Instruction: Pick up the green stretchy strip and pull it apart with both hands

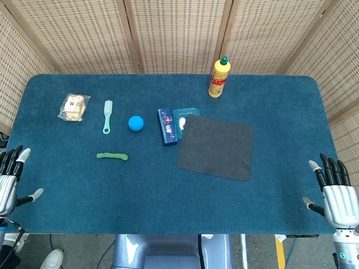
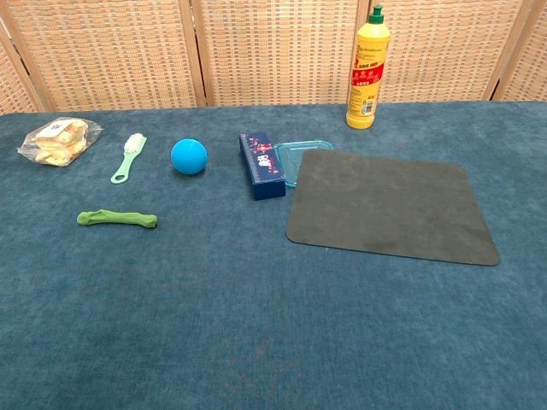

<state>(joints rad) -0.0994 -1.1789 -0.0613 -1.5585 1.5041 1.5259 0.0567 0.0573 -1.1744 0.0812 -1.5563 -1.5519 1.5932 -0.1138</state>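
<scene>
Green strip (image 1: pixel 112 156) lies flat on the blue surface (image 1: pixel 168 196), left of centre, in front of a pale green brush (image 1: pixel 107 116) and a blue ball (image 1: pixel 136 123), touching neither. Nothing holds it. The left hand (image 1: pixel 10 176) sits at the surface's left edge, fingers spread and pointing away from the robot, empty, well apart from the strip. The right hand (image 1: pixel 335 193) sits at the right edge, also spread wide and empty. Neither hand shows in the chest view. A dark grey mat (image 1: pixel 216 147) lies right of centre, with a dark blue box (image 1: pixel 166 126) and a teal tray (image 1: pixel 182 116) beside it, a yellow bottle (image 1: pixel 219 78) behind, and a snack bag (image 1: pixel 74 107) at far left.
</scene>
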